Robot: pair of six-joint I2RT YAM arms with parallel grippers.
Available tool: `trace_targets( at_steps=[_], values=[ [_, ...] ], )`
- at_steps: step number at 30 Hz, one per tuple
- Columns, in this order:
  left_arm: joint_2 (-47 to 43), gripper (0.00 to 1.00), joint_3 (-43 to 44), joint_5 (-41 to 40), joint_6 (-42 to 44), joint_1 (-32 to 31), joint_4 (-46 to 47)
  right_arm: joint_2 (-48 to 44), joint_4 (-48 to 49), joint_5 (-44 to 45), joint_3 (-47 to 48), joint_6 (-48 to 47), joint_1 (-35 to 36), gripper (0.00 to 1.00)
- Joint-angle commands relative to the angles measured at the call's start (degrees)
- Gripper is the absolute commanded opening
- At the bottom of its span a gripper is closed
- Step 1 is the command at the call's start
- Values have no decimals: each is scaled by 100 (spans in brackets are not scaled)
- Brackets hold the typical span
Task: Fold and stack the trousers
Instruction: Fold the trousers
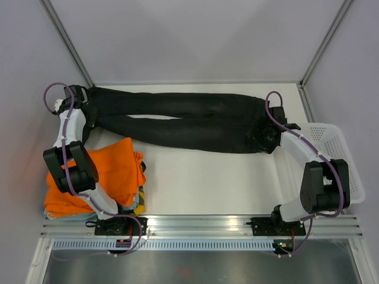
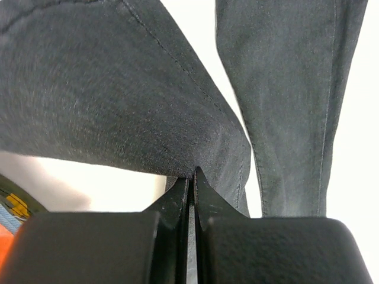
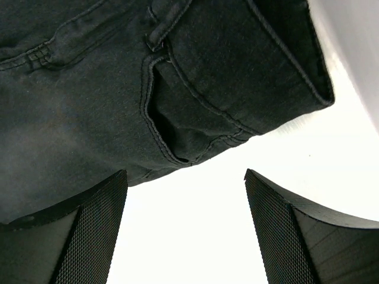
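The trousers [image 1: 177, 121] lay lengthwise across the far part of the table [image 1: 201, 183], legs to the left and waist to the right. The left gripper [image 2: 190, 177] was pressed shut on a fold of leg cloth at the leg end, and the right gripper [image 3: 186, 177] was spread wide over the waistband corner, holding nothing. In my judgement the fold required the right to take both waist layers squarely before either arm lifted, since the black, matte, denim-like cloth with raised seams and a gaping pocket looked limp and liable to sag.
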Motion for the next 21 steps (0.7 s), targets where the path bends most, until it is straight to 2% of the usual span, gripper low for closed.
trace_targets(
  at_steps=[1,8,13,17,21],
  values=[
    [-214,2,-14,-5,284,53,74,118,289,119,-97,558,178,87],
    [-285,2,-190,-40,346,44,100,400,157,418,-237,700,408,87],
    [-311,2,-217,-75,425,44,92,680,411,691,-352,708,408,83],
    [-355,2,-252,-189,539,44,83,918,666,761,-378,761,408,71],
    [-355,2,-348,-330,618,44,91,1191,764,893,-326,779,408,52]
  ],
)
